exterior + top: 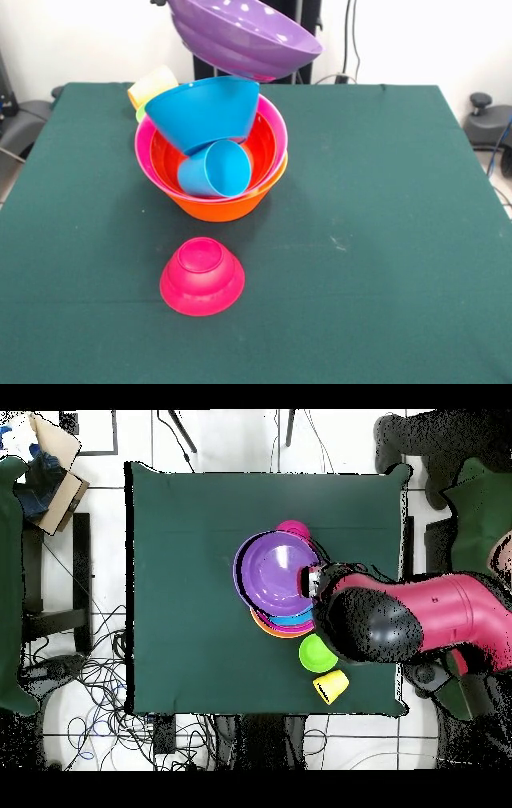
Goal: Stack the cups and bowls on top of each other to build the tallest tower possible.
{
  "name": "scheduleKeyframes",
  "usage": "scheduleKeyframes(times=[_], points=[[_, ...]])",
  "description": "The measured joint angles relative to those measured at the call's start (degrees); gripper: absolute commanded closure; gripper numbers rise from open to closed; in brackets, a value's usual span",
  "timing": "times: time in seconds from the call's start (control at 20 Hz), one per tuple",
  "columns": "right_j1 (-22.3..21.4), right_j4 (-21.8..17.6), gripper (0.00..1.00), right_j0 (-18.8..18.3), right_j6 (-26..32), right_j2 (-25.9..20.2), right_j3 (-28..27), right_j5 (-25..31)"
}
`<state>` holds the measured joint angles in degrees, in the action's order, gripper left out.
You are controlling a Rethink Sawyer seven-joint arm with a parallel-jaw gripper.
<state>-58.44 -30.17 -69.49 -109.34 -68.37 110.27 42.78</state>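
Note:
My gripper (315, 580) is shut on the rim of the medium purple bowl (240, 36), which hangs tilted in the air above the tower; from overhead the purple bowl (272, 572) covers most of it. The tower has the large orange bowl (228, 206) as base, then the pink bowl (144, 148), then the red-orange bowl (264, 144). Inside lies the light blue cup (214, 170) on its side, with the blue bowl (204, 112) leaning tilted over it. The magenta bowl (202, 276) sits upside down in front. The yellow-orange cup (152, 84) and green bowl (318, 652) lie behind. The teal bowl is hidden.
The dark green table (384, 200) spreads wide to the right of the tower in the front view. In the overhead view my red arm (420, 614) reaches in from the right, over the yellow-orange cup (331, 685) side. A cardboard box (55, 474) and cables lie on the floor.

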Motion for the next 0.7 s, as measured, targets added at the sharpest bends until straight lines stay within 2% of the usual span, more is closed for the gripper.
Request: scheduleKeyframes(times=[0.7], points=[[0.00,-0.73,1.00,-0.16,0.00,0.00,0.00,0.00]])
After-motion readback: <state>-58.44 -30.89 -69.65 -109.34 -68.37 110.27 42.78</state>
